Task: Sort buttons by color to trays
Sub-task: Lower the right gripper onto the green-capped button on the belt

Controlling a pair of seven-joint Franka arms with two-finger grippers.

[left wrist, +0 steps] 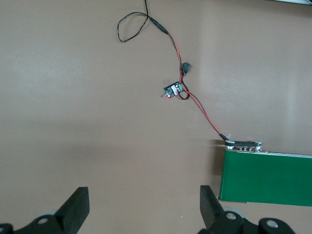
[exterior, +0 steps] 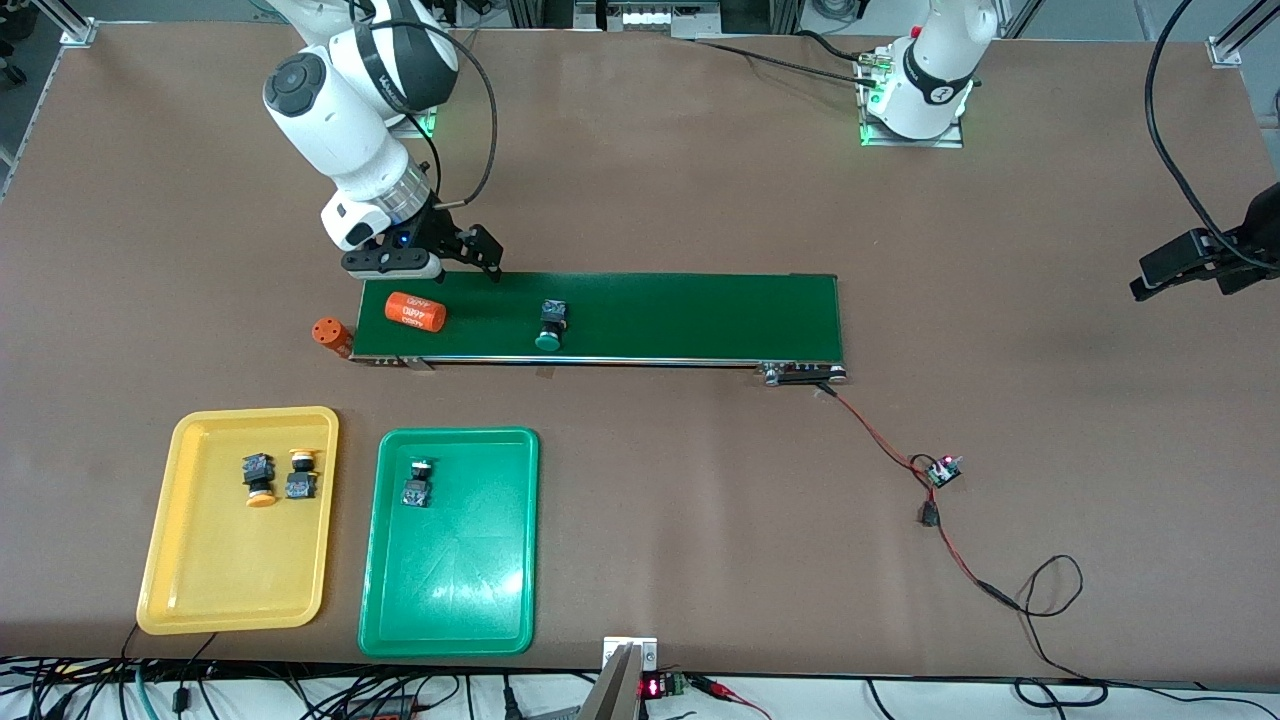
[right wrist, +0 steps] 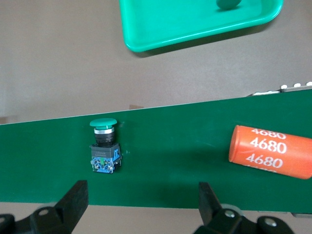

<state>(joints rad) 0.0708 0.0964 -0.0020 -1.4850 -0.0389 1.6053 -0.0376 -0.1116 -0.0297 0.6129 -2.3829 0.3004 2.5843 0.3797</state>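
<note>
Three of the four switches look sorted already. The shallow yellow plastic tray point(exterior: 170, 560), near the table's front edge toward the right arm's end, holds two yellow-capped push-button switches point(exterior: 259, 480) side by side in its upper half. Just beside it, the shallow green plastic tray point(exterior: 450, 580) carries one green-capped switch point(exterior: 416, 483) near its corner farthest from the camera.

One piece remains: a second green-capped push-button switch point(exterior: 550, 324) lying on its side on the long dark-green conveyor belt point(exterior: 700, 315), cap toward the belt's front edge. By my judgement it belongs in the green tray, which would finish the job.

The right gripper point(exterior: 465, 263) hangs over the belt's back edge, near its end toward the right arm, fingers spread wide and holding nothing; its wrist camera looks down on that switch point(right wrist: 103, 146).

An orange cylinder printed "4680" point(exterior: 415, 312) lies on the belt near that end, and another orange cylinder point(exterior: 331, 335) stands on the table at the belt's corner.

The brown matte table point(exterior: 700, 520) carries a small circuit board point(exterior: 942, 471) with red-and-black wires point(exterior: 880, 440) running to the belt's other end. The left arm waits, its gripper point(left wrist: 144, 209) wide and empty over bare table near that end of the belt. Aluminium framing and cables edge the room.
</note>
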